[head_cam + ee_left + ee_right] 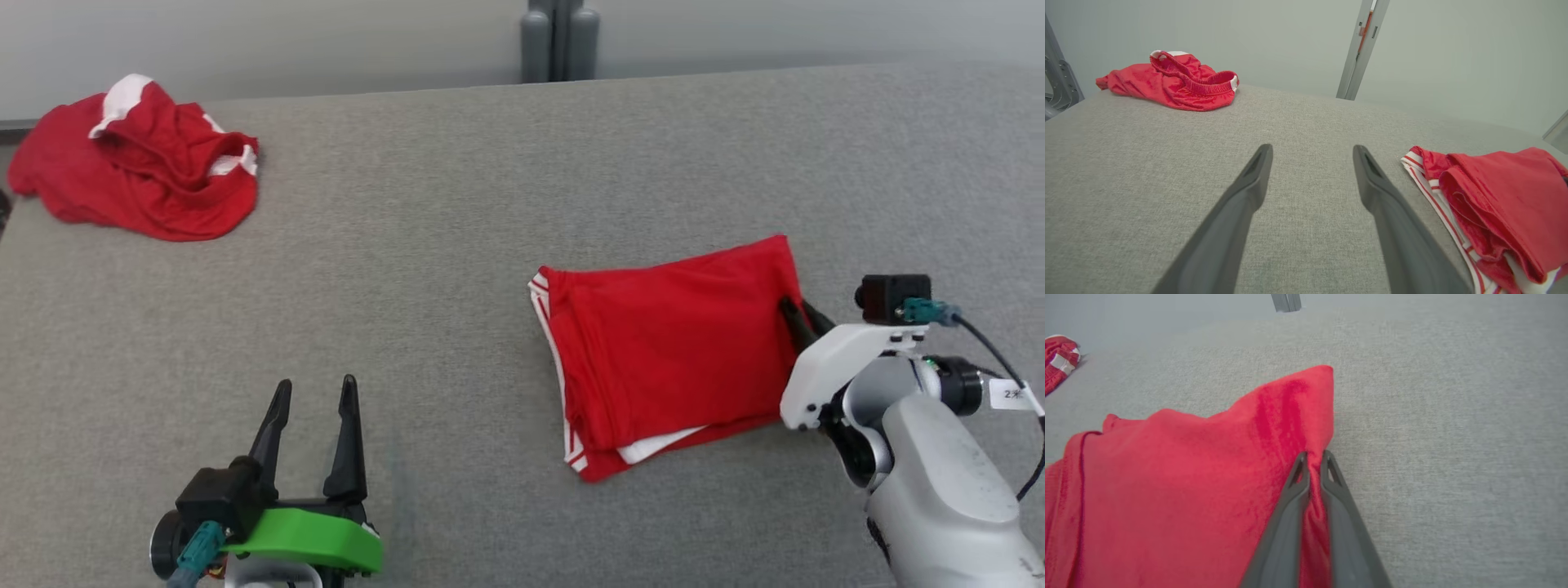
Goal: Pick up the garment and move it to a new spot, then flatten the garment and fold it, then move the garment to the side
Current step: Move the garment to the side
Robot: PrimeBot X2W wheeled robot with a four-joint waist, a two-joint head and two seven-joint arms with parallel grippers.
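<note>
Folded garment [669, 351] at 3 o'clock on tabletop [457, 245]; right jaws clamped on its edge, left jaws spread wide, empty. Seemingly remaining: moving it aside.

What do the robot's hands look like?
Each has two long, dark, pointed fingers. The left gripper sits on a bright green bracket, the right gripper on a white one with a grey forearm. Both carry a black camera with a teal plug; a black cable and white tag hang by the right.
</note>
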